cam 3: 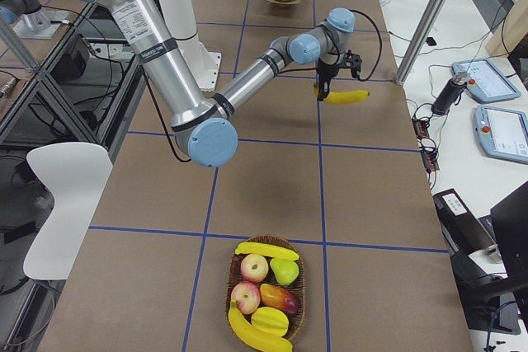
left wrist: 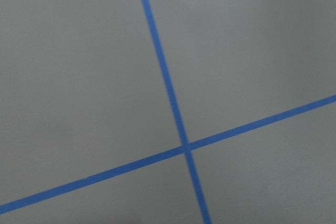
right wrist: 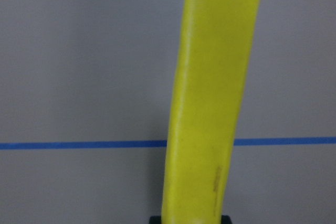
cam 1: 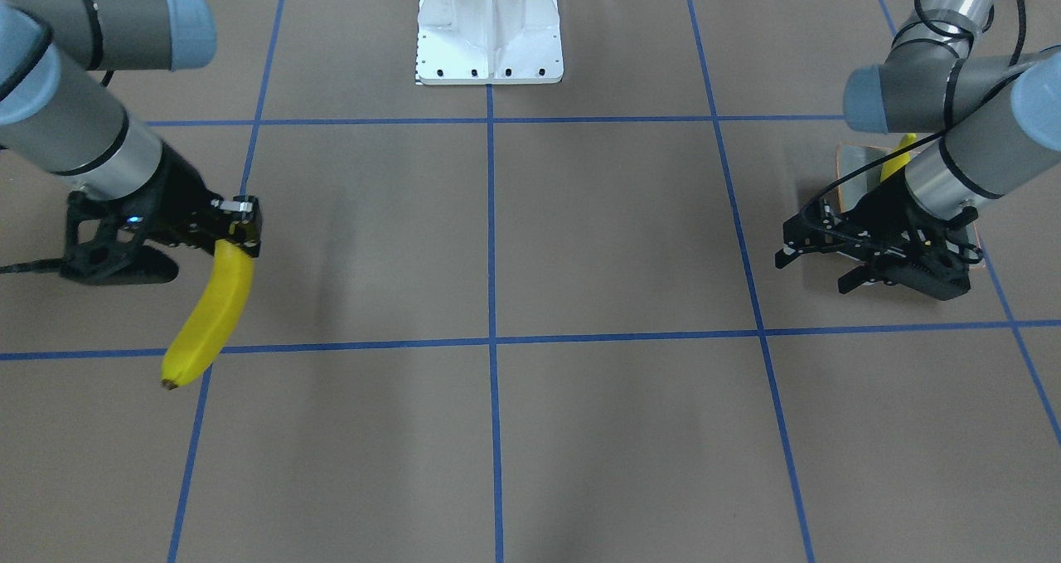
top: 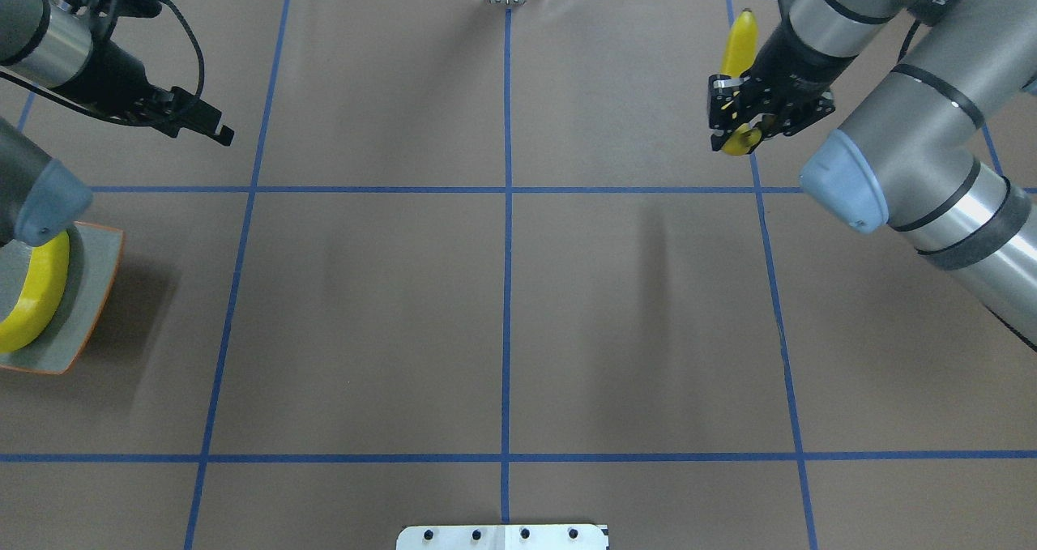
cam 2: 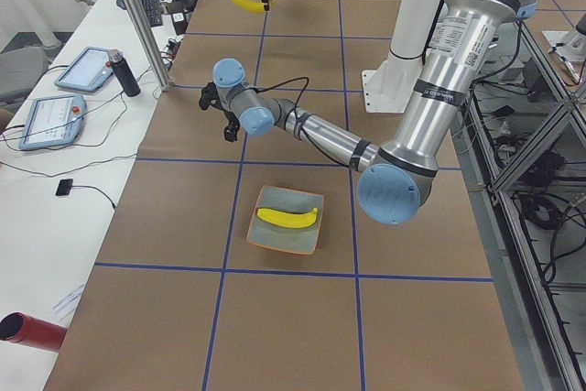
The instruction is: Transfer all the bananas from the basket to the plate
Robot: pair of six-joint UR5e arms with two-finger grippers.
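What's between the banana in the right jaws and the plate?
Nothing. The overhead view shows only bare table and blue tape lines between held banana and plate.

Silver-grey arms (top: 932,121); blue joint caps (top: 842,179); black left gripper (cam 1: 816,269), right gripper (cam 1: 240,230)

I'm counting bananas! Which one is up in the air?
The hanging banana in the right hand. The plate banana and basket bananas lie down.
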